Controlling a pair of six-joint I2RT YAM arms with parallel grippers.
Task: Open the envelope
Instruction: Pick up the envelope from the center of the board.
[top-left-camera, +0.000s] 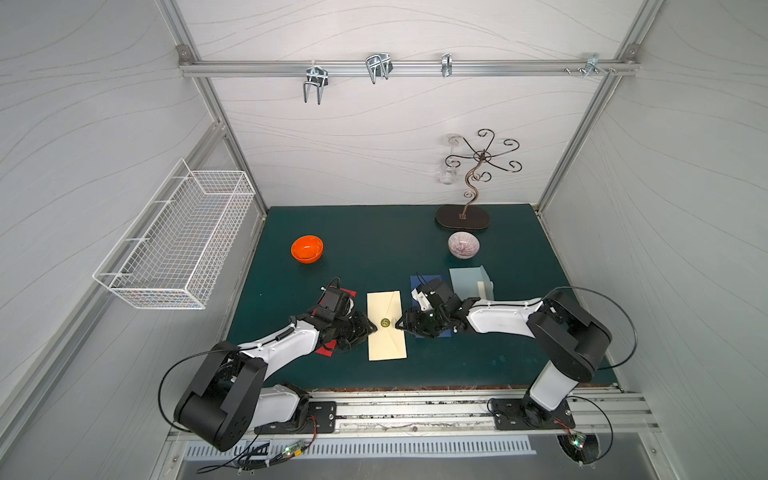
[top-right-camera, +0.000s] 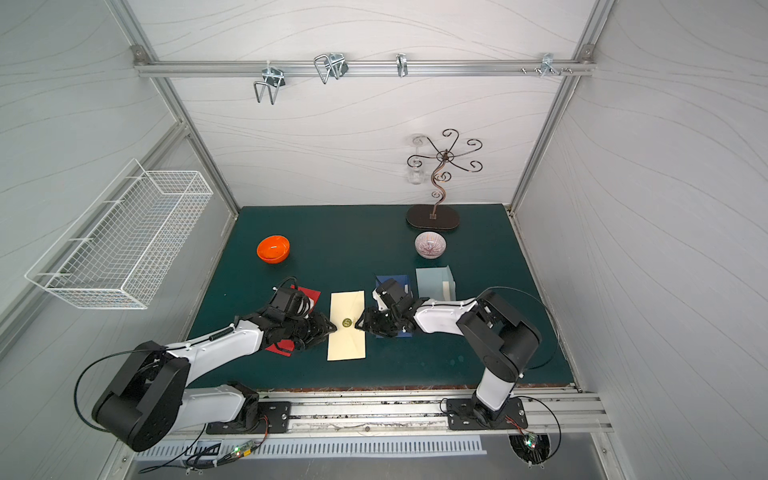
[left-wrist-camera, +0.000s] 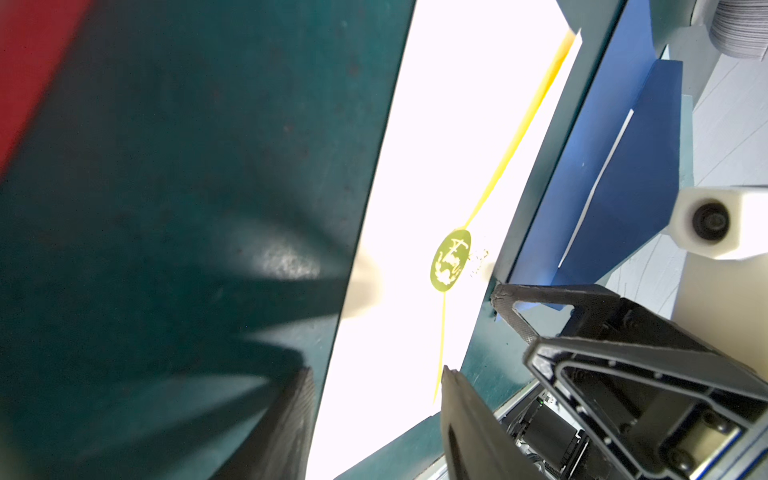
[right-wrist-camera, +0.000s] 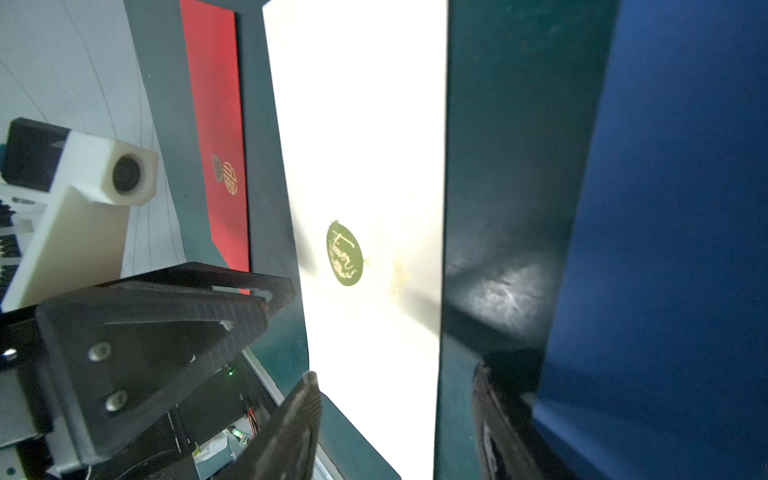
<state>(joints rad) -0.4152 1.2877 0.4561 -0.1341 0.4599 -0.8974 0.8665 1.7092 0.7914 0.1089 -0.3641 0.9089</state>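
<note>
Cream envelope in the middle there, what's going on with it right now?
The cream envelope lies flat on the green mat, flap still closed under its green seal. The left claw and right claw flank it at seal level from opposite long edges, both open, neither gripping. Red and blue envelopes lie beside it.

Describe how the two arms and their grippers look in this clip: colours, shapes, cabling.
Both arms pair glossy white link shells with bulky black joint housings, on black base plates bolted to an aluminium rail. A thin black cable loops out from each arm. The left gripper and right gripper are black, with triangular cut-out fingers showing a ribbed texture. Each wrist carries a cream block-shaped camera mount.
</note>
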